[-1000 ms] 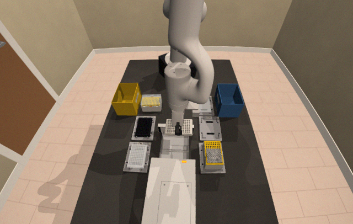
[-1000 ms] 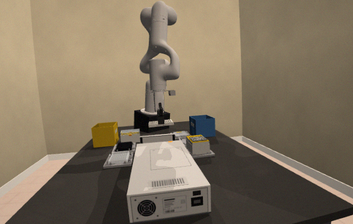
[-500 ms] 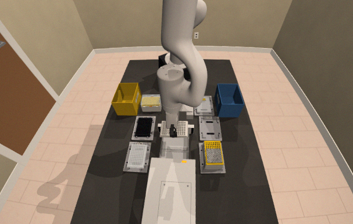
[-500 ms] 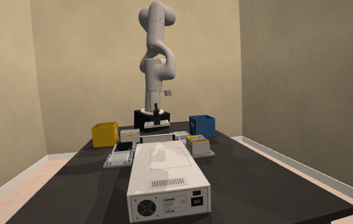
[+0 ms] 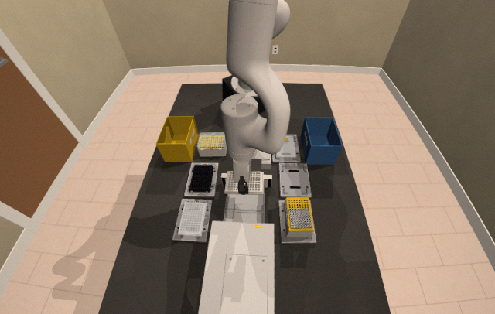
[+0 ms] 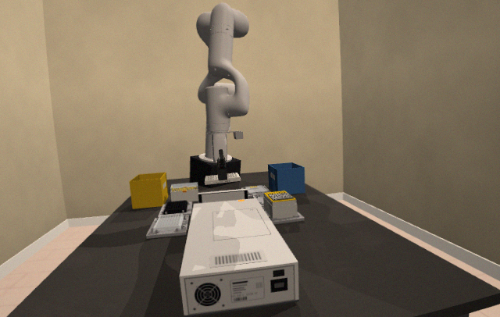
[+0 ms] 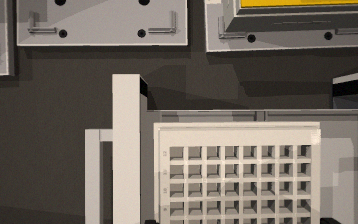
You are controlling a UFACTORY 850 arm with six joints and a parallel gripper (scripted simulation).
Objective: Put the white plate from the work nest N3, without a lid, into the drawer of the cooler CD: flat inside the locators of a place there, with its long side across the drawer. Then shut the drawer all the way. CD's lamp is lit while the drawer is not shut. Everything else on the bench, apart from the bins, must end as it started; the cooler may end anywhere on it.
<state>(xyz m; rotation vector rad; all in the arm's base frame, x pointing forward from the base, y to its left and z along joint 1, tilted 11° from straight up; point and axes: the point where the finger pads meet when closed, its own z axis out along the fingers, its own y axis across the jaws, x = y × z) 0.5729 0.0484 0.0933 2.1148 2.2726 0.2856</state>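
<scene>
My gripper (image 5: 243, 187) (image 6: 221, 164) is shut on the white plate (image 5: 253, 182) (image 6: 223, 181) (image 7: 237, 175), a lidless grid of square wells. It holds the plate level a little above the far end of the open drawer (image 5: 244, 210) (image 6: 223, 195) (image 7: 126, 150) of the cooler CD (image 5: 240, 257) (image 6: 236, 243). The plate's long side runs across the drawer. CD's orange lamp (image 5: 257, 226) (image 6: 240, 200) is lit. The work nest N3 (image 5: 295, 180) (image 7: 102, 22) is empty. My fingertips are hidden in the wrist view.
A yellow bin (image 5: 177, 138) (image 6: 148, 190) and a blue bin (image 5: 321, 140) (image 6: 286, 177) flank the arm. Nests hold a black plate (image 5: 202, 178), a clear white plate (image 5: 192, 218) and a yellow tip rack (image 5: 299, 214) (image 6: 280, 197). A yellow-topped box (image 5: 212, 143) stands by the yellow bin.
</scene>
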